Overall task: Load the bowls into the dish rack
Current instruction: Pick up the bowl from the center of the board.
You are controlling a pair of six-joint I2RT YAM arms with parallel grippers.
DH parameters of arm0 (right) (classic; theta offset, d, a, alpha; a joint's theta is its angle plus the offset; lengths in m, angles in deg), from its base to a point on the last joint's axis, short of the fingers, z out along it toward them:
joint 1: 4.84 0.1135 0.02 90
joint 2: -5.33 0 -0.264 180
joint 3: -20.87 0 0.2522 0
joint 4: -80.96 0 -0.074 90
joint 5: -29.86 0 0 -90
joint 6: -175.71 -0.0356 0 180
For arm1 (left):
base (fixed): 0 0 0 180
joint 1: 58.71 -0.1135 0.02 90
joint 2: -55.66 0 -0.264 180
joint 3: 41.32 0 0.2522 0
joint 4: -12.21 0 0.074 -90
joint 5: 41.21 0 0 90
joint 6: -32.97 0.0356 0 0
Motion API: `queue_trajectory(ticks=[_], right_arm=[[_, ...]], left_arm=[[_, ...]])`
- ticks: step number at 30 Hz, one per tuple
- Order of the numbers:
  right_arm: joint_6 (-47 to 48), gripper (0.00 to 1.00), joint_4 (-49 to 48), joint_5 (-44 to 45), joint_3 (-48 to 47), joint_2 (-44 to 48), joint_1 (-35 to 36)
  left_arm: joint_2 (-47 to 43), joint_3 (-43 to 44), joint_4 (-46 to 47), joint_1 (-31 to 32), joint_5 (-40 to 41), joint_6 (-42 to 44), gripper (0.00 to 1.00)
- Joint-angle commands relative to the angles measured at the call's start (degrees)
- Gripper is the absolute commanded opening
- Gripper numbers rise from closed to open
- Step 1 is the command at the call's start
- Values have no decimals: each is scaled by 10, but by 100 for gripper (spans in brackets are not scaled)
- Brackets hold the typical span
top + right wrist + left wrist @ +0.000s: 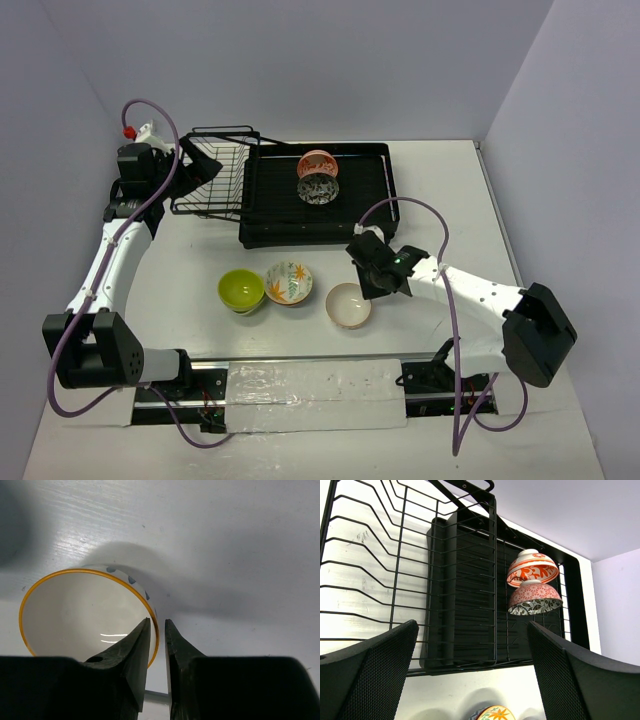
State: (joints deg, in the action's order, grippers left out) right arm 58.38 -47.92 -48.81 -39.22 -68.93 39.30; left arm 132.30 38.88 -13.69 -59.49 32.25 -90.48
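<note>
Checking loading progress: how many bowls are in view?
5. In the dish rack: orange-patterned bowl, pink-patterned bowl. On the table: lime green bowl, leaf-pattern bowl, orange-rimmed bowl, rim inside the right end effector. None appears hidden.

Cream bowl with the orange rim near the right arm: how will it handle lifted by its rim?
The cream bowl looks glazed, with glints inside, so it is probably stiff but slippery between the right gripper's jaws, not yet closed on its rim. Pinched at one edge, it would likely tilt. It looks ceramic and may chip if dropped.
</note>
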Motion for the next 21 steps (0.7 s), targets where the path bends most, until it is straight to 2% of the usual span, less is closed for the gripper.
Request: queue_trajectory(ticks=[1,21], right_arm=[[11,26,3,4,-3,9,-8],[21,24,-21,-49,6,-22,-13]], left_arm=[[-18,8,5,2,1,11,95],[-21,9,5,3,0,11,95]])
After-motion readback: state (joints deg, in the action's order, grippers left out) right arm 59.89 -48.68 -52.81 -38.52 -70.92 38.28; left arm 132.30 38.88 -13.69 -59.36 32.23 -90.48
